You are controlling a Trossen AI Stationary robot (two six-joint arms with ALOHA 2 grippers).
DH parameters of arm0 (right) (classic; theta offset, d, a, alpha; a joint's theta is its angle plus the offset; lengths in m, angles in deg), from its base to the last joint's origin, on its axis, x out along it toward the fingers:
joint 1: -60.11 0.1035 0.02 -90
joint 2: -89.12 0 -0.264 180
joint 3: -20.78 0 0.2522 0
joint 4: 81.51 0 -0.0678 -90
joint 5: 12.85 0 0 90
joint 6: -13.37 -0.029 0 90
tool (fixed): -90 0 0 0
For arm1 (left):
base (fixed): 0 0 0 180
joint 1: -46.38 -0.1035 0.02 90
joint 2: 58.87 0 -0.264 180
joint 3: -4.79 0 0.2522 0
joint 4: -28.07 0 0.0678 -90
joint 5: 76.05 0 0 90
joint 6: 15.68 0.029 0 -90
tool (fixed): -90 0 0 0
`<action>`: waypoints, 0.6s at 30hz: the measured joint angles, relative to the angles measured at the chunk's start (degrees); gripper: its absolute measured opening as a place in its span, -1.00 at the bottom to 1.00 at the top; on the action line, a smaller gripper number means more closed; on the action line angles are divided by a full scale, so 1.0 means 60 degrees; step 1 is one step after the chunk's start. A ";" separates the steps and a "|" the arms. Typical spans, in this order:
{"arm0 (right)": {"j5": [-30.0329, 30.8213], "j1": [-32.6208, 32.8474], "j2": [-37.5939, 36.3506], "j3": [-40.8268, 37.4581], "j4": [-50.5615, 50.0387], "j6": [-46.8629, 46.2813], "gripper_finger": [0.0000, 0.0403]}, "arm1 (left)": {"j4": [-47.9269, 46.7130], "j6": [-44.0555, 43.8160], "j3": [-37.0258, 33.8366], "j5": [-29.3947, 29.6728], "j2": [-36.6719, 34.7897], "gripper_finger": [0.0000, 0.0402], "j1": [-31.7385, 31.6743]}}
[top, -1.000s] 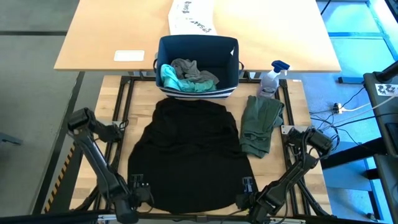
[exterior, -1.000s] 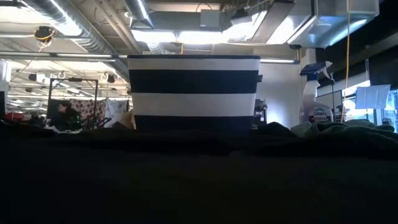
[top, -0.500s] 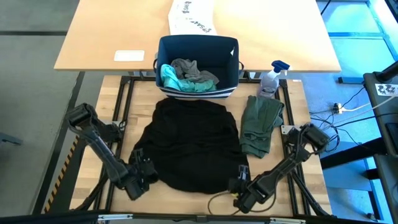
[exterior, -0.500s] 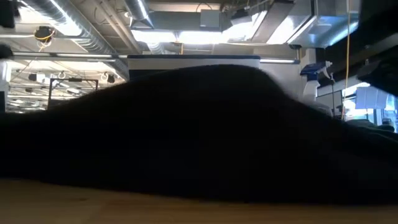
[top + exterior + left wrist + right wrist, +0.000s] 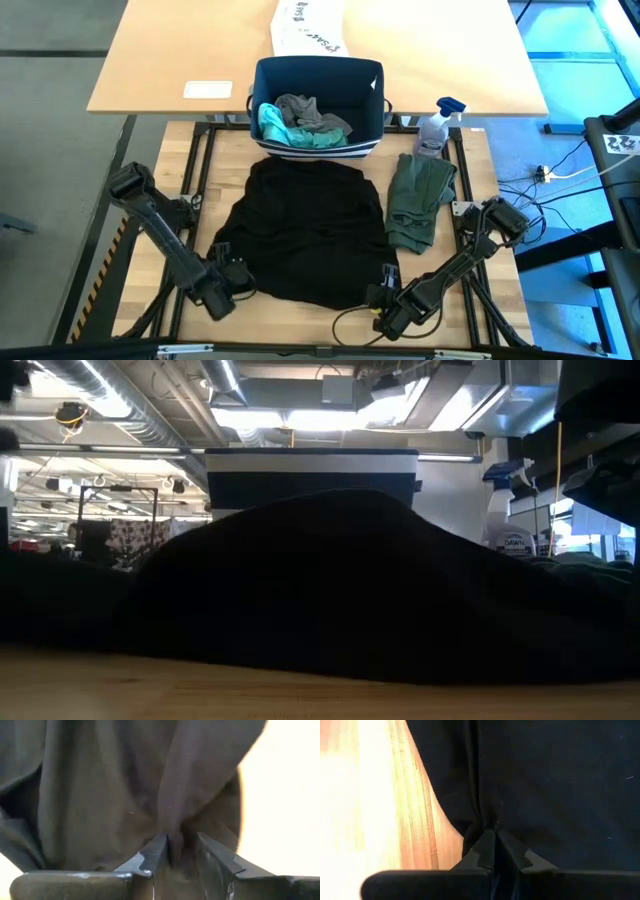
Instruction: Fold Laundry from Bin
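- The left hand (image 5: 232, 283) sits at the near left corner of the black T-shirt (image 5: 308, 235); its fingers (image 5: 152, 855) stand a little apart with a fold of cloth between them, so I cannot tell if they grip it.
- The right hand (image 5: 385, 295) is at the near right corner, pinched together on the shirt's hem (image 5: 485, 827).
- Risk: with one corner loose and the other clamped, any pull could drag the shirt askew or bunch it.
- The shirt lies on the table (image 5: 195, 170), its near edge humped and wrinkled, its far part flatter.
- An olive-green piece (image 5: 418, 198) lies folded beside it on the right.
- Farthest, the bin (image 5: 318, 105) holds a teal piece (image 5: 272, 125) and a grey piece (image 5: 305, 110).
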 joint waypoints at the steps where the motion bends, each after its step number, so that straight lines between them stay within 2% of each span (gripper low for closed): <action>1: 0.0000 0.0000 0.0000 -0.0001 0.0000 0.0001 -0.96 | -0.0080 -0.0004 0.0289 0.0019 -0.0027 -0.51 0.0087; 4: -0.0006 0.0000 0.0000 -0.0004 0.0004 0.0001 -0.96 | 0.0110 -0.0047 0.0925 0.0158 -0.0033 -0.51 0.0439; 8: -0.0004 0.0004 0.0000 -0.0004 0.0004 0.0001 -0.96 | 0.1069 -0.0090 0.1021 0.0611 -0.0014 -0.51 0.0952; 14: 0.0025 0.0004 0.0000 -0.0004 0.0005 0.0003 -0.96 | 0.0072 -0.0917 0.1010 0.1055 0.0258 -0.51 0.1460; 18: 0.0062 0.0004 0.0004 -0.0004 0.0015 -0.0037 -0.95 | 0.0530 -0.1058 0.1006 0.1068 0.0568 -0.51 0.1571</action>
